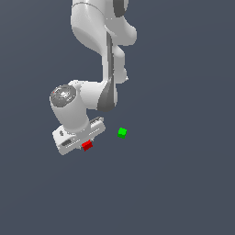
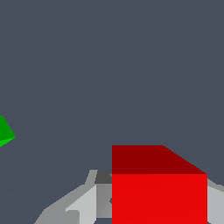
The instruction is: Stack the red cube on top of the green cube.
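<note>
Exterior view shows 1 white robot arm [image 1: 98,50] coming down from the upper edge over a plain dark grey floor [image 1: 183,183], its wrist bent so the gripper [image 1: 83,141] sits low, to the exterior view's left of the green cube [image 1: 122,133]. The red cube [image 1: 87,146] shows at the gripper's lower edge, touching it. The green cube stands alone on the floor, near the red cube but clearly apart from it, with nothing on top.

In the wrist view the red cube [image 2: 159,197] fills the space right in front of the camera, with pale grey fingers [image 2: 83,205] showing on both sides of it, so the gripper looks clamped on the red cube. Only a corner of the green cube [image 2: 5,132] shows at the picture's edge, well off from the red one.

As I judge it, the grasp is made, though neither picture shows clearly whether the red cube is off the floor. The carry across to the green cube, the lining up above it, the lowering and the release are all left to do.
</note>
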